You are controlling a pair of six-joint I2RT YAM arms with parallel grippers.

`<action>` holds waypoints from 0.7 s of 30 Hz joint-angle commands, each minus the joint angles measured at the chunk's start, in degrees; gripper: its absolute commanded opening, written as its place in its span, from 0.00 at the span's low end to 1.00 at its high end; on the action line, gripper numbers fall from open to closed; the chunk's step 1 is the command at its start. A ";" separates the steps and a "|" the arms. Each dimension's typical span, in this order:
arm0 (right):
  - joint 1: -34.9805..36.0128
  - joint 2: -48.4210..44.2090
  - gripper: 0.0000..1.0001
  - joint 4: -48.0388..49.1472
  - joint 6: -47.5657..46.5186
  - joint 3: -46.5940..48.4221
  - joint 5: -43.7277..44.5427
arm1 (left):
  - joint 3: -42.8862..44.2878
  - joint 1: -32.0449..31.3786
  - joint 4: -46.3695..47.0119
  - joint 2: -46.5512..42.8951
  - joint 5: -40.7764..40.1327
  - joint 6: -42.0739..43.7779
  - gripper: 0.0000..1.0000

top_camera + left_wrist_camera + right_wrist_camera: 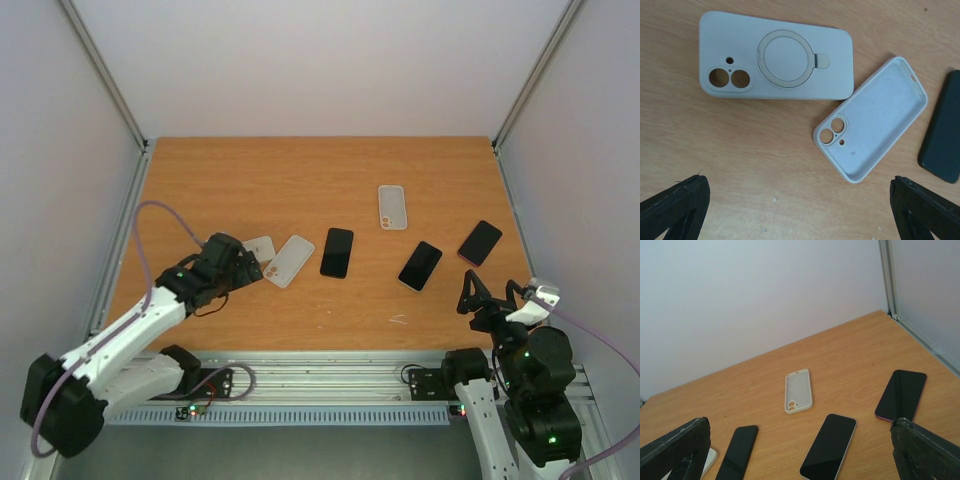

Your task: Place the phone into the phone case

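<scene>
Jaws of left gripper (797, 182) wide, empty; cavity-up case (871, 119) ahead between them awaits neighbouring phone (942, 135); right gripper (800, 424) likewise wide.

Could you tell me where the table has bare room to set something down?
The far strip of table along the back wall is bare, except one case at right. The near strip before the phones is free. The middle row is crowded: two cases by the left gripper, then three phones.

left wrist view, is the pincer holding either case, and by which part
Nothing is held. The left pincer is open and clear of the ring-backed case and the hollow-side-up case. The right pincer is open and empty too.
</scene>
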 commanded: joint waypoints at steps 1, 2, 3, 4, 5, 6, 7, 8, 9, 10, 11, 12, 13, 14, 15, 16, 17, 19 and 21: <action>0.79 -0.69 0.98 0.26 -0.24 0.20 -0.24 | -0.23 -4.25 8.98 7.32 -7.88 -4.58 0.98; 0.81 -0.69 0.99 0.27 -0.24 0.18 -0.22 | 0.06 -5.38 9.91 9.20 -8.51 -4.85 0.98; 0.79 -0.69 0.99 0.26 -0.22 0.15 -0.22 | 0.51 -6.56 10.56 11.28 -9.38 -5.07 0.98; 0.79 -0.70 0.98 0.26 -0.22 0.11 -0.26 | 1.00 -7.72 10.82 13.12 -10.30 -5.41 0.97; 0.86 -0.65 0.98 0.29 -0.24 0.13 -0.25 | 1.55 -8.66 11.10 15.17 -10.94 -5.67 0.96; 0.94 -0.64 0.98 0.34 -0.24 0.17 -0.32 | 2.03 -9.44 11.35 17.04 -11.49 -6.03 0.95; 1.01 -0.67 0.98 0.32 -0.28 0.11 -0.33 | 2.39 -10.10 11.47 18.77 -11.87 -6.37 0.93; 1.05 -0.67 0.98 0.34 -0.23 0.11 -0.33 | 2.58 -10.67 12.24 20.38 -11.92 -6.63 0.90; 1.14 -0.69 0.98 0.34 -0.26 0.13 -0.33 | 2.35 -10.95 13.18 21.57 -11.64 -7.04 0.87; 1.20 -0.66 0.98 0.34 -0.27 0.12 -0.43 | 2.01 -11.25 14.37 22.66 -11.37 -7.37 0.83; 1.15 -0.70 0.98 0.41 -0.31 0.11 -0.51 | 1.51 -11.33 15.51 23.54 -11.07 -7.70 0.78; 1.15 -0.61 0.98 0.35 -0.32 0.10 -0.53 | 1.40 -11.35 16.31 24.37 -10.95 -7.96 0.74; 1.19 -0.62 0.98 0.35 -0.32 0.10 -0.55 | 1.44 -11.38 16.79 25.25 -10.97 -8.30 0.69; 1.15 -0.67 0.99 0.37 -0.31 0.13 -0.51 | 1.76 -11.38 17.14 26.07 -11.01 -8.38 0.65; 1.14 -0.70 0.99 0.42 -0.31 0.15 -0.51 | 2.13 -11.41 17.39 26.93 -10.94 -8.32 0.61; 1.14 -0.63 0.98 0.39 -0.31 0.11 -0.56 | 2.59 -11.33 17.64 27.84 -10.74 -8.22 0.58; 1.16 -0.70 0.98 0.36 -0.31 0.06 -0.59 | 3.06 -11.38 17.90 28.69 -10.52 -8.15 0.56; 1.14 -0.65 0.98 0.51 -0.37 0.03 -0.67 | 3.57 -11.36 18.54 30.52 -10.49 -8.13 0.52; 1.14 -0.64 0.99 0.47 -0.40 0.02 -0.70 | 3.87 -11.42 19.48 31.91 -10.37 -8.28 0.49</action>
